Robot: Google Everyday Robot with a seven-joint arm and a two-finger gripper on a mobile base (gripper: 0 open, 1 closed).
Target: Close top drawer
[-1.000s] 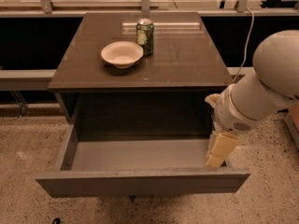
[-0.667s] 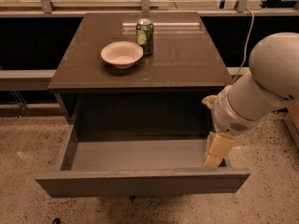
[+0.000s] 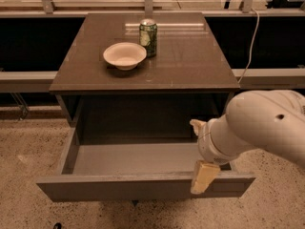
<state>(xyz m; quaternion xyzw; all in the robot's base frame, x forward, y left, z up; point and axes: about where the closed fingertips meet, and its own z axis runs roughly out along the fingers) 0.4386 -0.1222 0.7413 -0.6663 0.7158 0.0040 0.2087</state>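
The top drawer (image 3: 138, 159) of the grey-brown cabinet stands pulled far out, showing its lighter grey floor and side walls. Its plain flat front (image 3: 119, 189) faces me at the bottom of the camera view. My gripper (image 3: 202, 174), cream-coloured on a white arm, hangs at the right end of the drawer. It overlaps the top edge of the front panel. I cannot tell whether it touches the panel.
A white bowl (image 3: 125, 55) and a green can (image 3: 148, 37) stand on the cabinet top (image 3: 190, 61). A rail and a dark glass wall run behind the cabinet. A white cable (image 3: 250, 42) hangs at the right. The speckled floor (image 3: 28, 147) lies on both sides.
My gripper has moved left and down, from inside the drawer's right side to over the front panel's top edge. The drawer looks as far out as before.
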